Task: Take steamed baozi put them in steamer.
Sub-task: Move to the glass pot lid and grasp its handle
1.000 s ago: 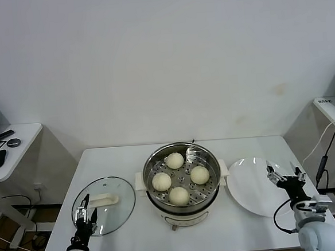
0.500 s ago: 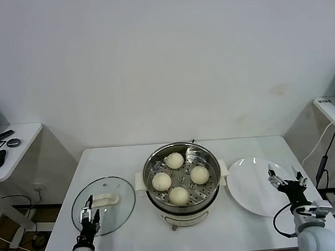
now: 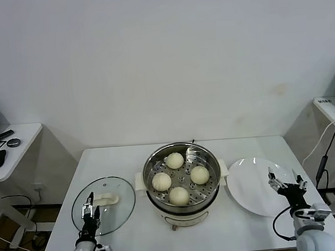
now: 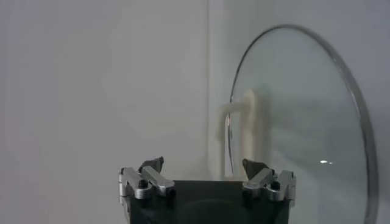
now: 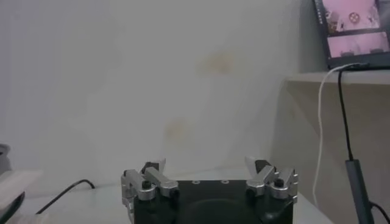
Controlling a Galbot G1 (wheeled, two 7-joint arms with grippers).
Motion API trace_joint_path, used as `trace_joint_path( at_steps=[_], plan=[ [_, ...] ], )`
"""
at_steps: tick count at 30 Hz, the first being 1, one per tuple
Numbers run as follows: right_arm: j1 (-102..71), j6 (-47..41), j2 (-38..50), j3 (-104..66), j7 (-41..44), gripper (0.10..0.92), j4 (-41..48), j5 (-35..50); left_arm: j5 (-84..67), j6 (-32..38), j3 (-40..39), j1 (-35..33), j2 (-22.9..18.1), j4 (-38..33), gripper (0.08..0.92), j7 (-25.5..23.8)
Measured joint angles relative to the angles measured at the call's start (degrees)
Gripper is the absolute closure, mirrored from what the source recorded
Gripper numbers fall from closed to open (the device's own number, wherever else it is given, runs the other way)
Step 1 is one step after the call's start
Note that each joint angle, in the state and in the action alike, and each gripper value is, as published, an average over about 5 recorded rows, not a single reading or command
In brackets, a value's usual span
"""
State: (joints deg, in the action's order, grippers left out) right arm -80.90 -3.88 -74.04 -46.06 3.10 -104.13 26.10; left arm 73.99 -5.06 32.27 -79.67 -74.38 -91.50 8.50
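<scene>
Baozi, four, seated on the tray inside steamer; plate bare; both tools, left and right, released and empty, now sunk lower, so loading looks finished.

Four steamed baozi in steamer, between lid and plate.

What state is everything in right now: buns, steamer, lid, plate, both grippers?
steamed baozi: all four sit on the perforated tray inside the pot
steamer: uncovered, holding the buns
glass lid: off, lying flat on the table left of the pot
plate: empty
left gripper: open, empty, over the lid, beside its handle
right gripper: open, empty, at the plate's right edge
</scene>
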Motion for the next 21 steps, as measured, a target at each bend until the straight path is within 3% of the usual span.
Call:
trace_joint_path(
  at_steps=[21],
  plan=[
    [-0.41, 0.51, -0.56, 0.04, 0.06, 0.203, 0.72, -1.08, 0.26, -1.12, -1.15, 6.62, -0.03, 4.4, 0.177, -1.65]
  ],
)
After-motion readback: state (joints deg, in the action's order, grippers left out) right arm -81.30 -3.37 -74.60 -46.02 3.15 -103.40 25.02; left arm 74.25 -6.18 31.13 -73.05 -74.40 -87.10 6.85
